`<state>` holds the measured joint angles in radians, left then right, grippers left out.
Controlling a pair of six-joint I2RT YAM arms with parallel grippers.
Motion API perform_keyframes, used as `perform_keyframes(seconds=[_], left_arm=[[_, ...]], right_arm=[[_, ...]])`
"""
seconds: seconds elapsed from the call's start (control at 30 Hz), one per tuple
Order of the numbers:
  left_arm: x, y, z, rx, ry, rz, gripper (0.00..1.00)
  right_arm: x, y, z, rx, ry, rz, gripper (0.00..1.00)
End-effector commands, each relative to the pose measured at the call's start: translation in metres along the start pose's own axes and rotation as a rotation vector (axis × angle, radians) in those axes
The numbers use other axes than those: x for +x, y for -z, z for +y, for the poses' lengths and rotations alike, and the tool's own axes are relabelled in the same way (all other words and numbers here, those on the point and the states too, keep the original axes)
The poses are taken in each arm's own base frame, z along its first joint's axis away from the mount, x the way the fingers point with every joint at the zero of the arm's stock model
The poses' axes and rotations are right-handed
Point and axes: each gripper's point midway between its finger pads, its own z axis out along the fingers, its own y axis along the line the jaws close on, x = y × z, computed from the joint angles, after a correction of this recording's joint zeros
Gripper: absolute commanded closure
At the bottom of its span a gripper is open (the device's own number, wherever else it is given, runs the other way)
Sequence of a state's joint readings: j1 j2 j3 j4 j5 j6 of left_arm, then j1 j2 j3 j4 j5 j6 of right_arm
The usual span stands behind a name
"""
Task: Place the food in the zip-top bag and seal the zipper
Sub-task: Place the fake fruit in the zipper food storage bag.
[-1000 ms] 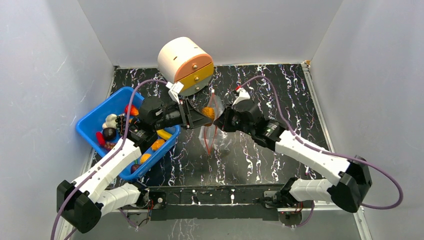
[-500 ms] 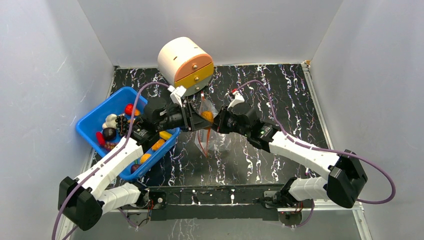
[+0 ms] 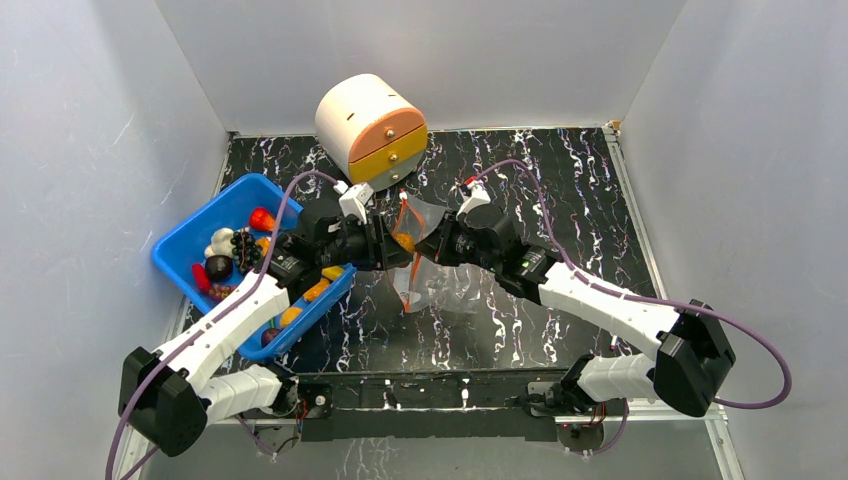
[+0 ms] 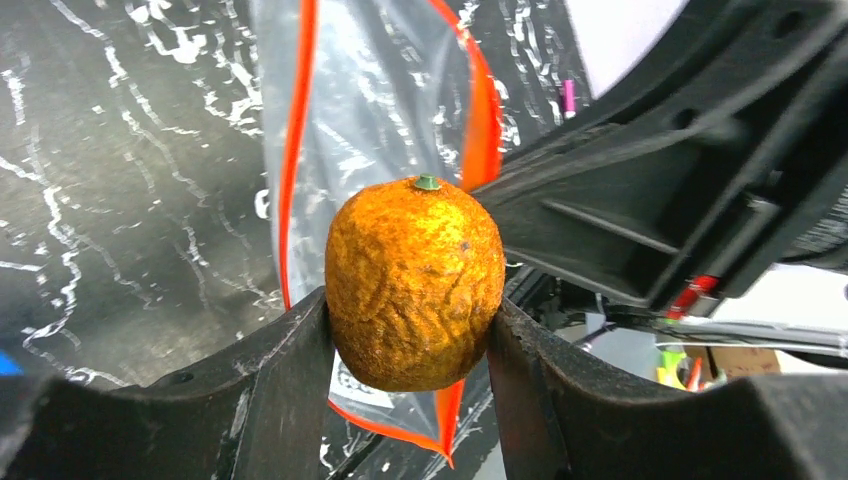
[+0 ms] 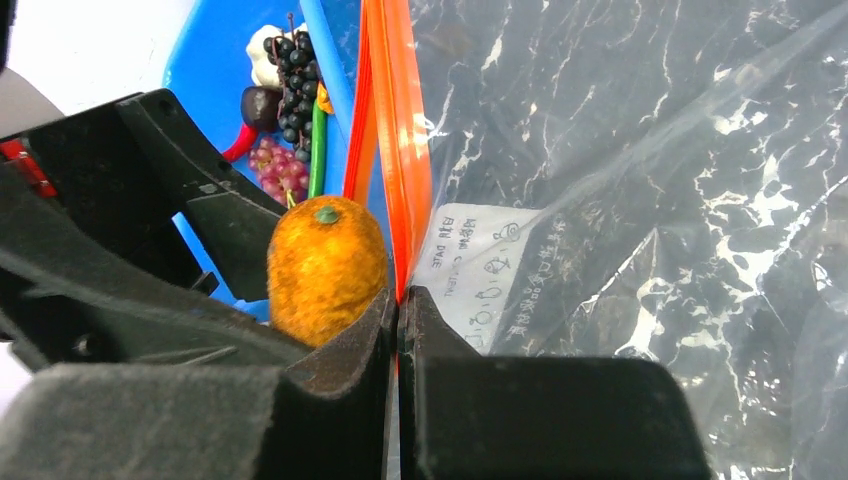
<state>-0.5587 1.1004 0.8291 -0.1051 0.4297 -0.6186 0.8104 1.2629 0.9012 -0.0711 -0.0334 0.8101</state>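
Note:
My left gripper (image 4: 408,312) is shut on an orange round fruit (image 4: 415,285) with a small green stem, holding it at the mouth of the zip-top bag (image 4: 380,110). The red-orange zipper (image 4: 296,150) runs on both sides of the fruit. My right gripper (image 5: 398,300) is shut on one zipper (image 5: 400,150) strip beside the white label (image 5: 475,265) and holds the clear bag (image 3: 432,285) up off the table. In the top view the two grippers meet at mid-table, left gripper (image 3: 392,244) facing right gripper (image 3: 424,248). More food (image 3: 232,252) lies in the blue bin.
The blue bin (image 3: 195,235) stands at the left with dark grapes (image 5: 298,70), white garlic and red and yellow pieces in it. A round cream box with orange and yellow drawers (image 3: 372,125) stands at the back. White walls close in the marbled black table (image 3: 560,190).
Both grippers have shifted a little left, the left one also lower. The bag swung along with the right gripper and its mouth stands wider. The orange fruit stays in the left gripper.

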Motion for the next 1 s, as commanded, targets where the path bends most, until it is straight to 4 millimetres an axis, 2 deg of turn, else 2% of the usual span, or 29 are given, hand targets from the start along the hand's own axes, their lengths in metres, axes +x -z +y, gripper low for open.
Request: perform_keyframes(seconds=[0.0, 0.1, 0.2, 0.27, 0.37, 0.53, 0.7, 0.83, 0.97], left_arm=[[0.003, 0.0, 0.024, -0.128, -0.026, 0.019, 0.65], [0.006, -0.003, 0.034, -0.177, -0.018, 0.044, 0.65], [0.007, -0.005, 0.035, -0.177, -0.016, 0.059, 0.62], [0.007, -0.005, 0.034, -0.175, -0.014, 0.064, 0.56], [0.003, -0.001, 0.025, -0.15, -0.014, 0.059, 0.44], [-0.007, 0.011, 0.003, -0.085, -0.022, 0.012, 0.31], [-0.014, 0.02, -0.013, -0.042, -0.024, -0.004, 0.3], [-0.026, 0.033, -0.024, -0.047, -0.038, -0.039, 0.3], [-0.041, 0.048, -0.021, -0.137, -0.069, -0.068, 0.31]], right_arm=[[-0.02, 0.01, 0.033, -0.12, 0.016, -0.062, 1.0], [-0.021, 0.011, 0.038, -0.138, 0.02, -0.054, 1.0], [-0.023, 0.012, 0.042, -0.15, 0.027, -0.054, 1.0], [-0.025, 0.012, 0.044, -0.151, 0.03, -0.058, 1.0], [-0.028, 0.014, 0.045, -0.145, 0.036, -0.061, 1.0], [-0.031, 0.017, 0.044, -0.136, 0.039, -0.073, 1.0], [-0.033, 0.02, 0.045, -0.136, 0.03, -0.085, 1.0], [-0.034, 0.024, 0.042, -0.115, 0.04, -0.086, 1.0], [-0.035, 0.034, 0.03, -0.059, 0.094, -0.096, 1.0]])
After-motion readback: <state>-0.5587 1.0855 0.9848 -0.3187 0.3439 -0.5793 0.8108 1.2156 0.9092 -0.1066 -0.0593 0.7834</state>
